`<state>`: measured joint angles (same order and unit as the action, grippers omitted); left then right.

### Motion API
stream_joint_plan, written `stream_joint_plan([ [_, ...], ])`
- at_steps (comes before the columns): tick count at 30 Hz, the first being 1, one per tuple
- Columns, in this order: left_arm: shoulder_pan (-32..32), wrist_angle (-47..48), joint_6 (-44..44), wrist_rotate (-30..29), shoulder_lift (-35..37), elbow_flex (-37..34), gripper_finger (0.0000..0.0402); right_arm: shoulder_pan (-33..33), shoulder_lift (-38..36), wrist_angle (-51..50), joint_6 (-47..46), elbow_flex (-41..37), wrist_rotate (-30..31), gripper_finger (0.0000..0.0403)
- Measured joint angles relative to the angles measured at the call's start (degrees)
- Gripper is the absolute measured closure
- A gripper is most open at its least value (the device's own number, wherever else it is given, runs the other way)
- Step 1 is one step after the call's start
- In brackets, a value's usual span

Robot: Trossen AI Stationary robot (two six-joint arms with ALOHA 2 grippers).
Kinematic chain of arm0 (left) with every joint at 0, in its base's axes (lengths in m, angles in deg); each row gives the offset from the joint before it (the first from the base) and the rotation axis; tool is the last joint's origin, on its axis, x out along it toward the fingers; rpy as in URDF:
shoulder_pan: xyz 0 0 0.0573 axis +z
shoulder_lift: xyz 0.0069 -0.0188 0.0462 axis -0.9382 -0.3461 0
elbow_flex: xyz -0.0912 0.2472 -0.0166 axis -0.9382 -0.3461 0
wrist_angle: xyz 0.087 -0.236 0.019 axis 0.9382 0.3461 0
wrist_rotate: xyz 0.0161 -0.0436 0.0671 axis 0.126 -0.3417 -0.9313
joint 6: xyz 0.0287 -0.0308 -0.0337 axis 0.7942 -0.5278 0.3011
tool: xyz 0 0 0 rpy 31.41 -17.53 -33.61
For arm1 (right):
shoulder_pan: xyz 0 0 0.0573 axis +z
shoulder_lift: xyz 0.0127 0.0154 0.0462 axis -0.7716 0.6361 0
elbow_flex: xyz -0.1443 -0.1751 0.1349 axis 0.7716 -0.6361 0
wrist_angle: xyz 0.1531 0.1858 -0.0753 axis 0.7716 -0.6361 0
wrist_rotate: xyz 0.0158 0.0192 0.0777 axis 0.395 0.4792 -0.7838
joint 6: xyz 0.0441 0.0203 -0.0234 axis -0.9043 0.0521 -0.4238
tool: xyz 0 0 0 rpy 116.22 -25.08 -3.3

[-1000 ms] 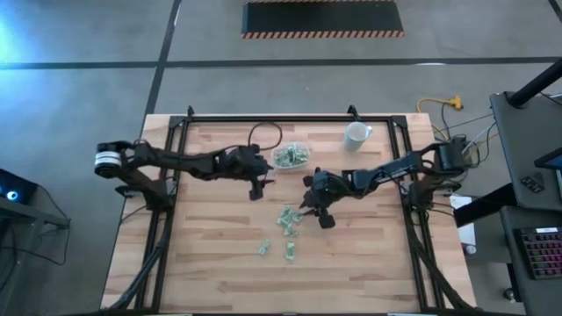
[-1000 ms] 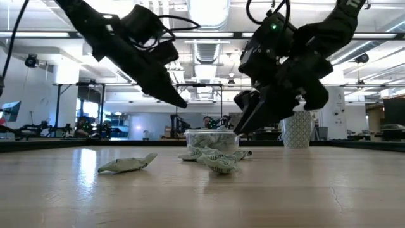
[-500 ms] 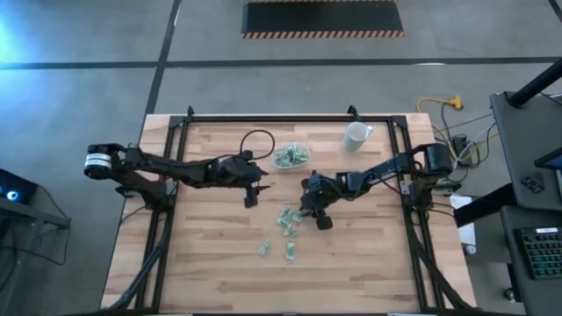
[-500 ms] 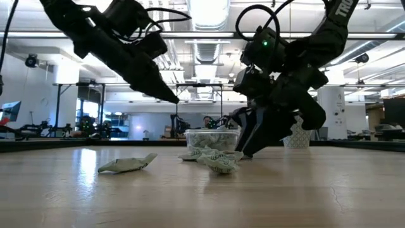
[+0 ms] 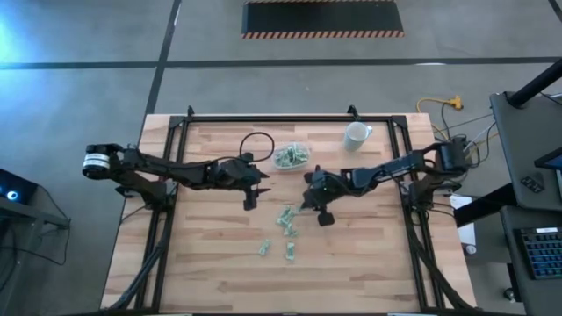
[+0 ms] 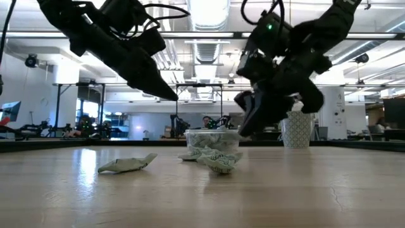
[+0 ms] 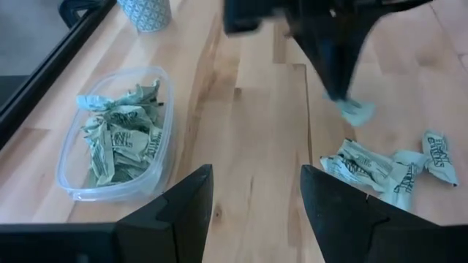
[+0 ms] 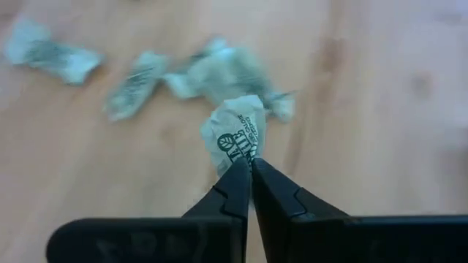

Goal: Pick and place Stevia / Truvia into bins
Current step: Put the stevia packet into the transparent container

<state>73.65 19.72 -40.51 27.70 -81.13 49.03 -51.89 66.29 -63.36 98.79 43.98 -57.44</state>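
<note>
Stevia packet [image 8: 235, 139], one of many, sits pinched by its edge in the closed tips of the right gripper [image 8: 249, 169], lifted above the loose pile [image 5: 288, 218] on the table [image 5: 211, 254]. The clear bin [image 7: 115, 135], already holding packets, lies near, toward the white cup [image 5: 356, 134]. The left gripper [image 7: 252, 191] hovers beside the bin, jaws apart and empty. The pinch looks shallow, though blur makes that uncertain; a quick swing could shake the packet loose short of the bin.
</note>
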Motion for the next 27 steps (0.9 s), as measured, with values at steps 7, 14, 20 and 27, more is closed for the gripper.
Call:
stream_joint_plan([
  [7, 0.0, -0.2, 0.4, 0.0, 0.0, 0.0, 0.0212, -0.3, -3.5, 1.9, -0.5, -0.1, 25.6, 0.0394],
  [14, 0.0, -0.5, 0.5, 0.0, -0.3, 0.0, 0.0212, -6.1, -3.2, 8.1, -2.2, 0.7, 39.9, 0.0394],
  [20, 0.0, -0.4, 0.5, 0.0, -1.3, 0.0, 0.0212, -14.0, -3.1, 8.2, -7.0, 1.9, 31.7, 0.0394],
  [27, 0.1, -0.5, 0.6, 0.0, -1.9, 0.0, 0.0212, -20.0, -3.1, 7.8, -15.4, 2.6, 19.8, 0.0394],
])
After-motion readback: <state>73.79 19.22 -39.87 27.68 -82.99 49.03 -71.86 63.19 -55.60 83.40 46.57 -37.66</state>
